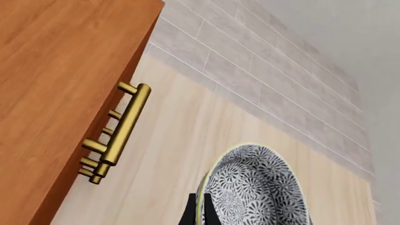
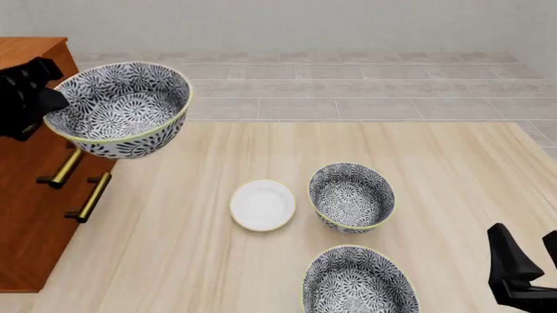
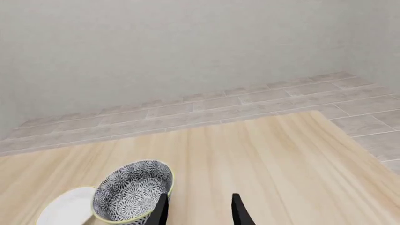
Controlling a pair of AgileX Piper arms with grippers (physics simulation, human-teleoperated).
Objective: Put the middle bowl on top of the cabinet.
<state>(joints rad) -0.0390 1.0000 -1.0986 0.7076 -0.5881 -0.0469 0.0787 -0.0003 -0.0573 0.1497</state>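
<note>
L end effector [image 1: 198, 212] mostly cropped

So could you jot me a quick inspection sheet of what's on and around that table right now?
Surface: pale wooden table, bare apart from the dishes.
Job's things: patterned bowl held up in the air beside the top of the cabinet, not yet resting on it.
Clutter: two more patterned bowls, one mid-table and one at the near edge; small white dish beside the mid-table one.
Grippers: left gripper has its fingers pinched on the lifted bowl's rim; right gripper is open and empty, low at the near right.
Cables: nothing seen.
Surroundings: grey tiled floor and plain wall beyond the table.
</note>
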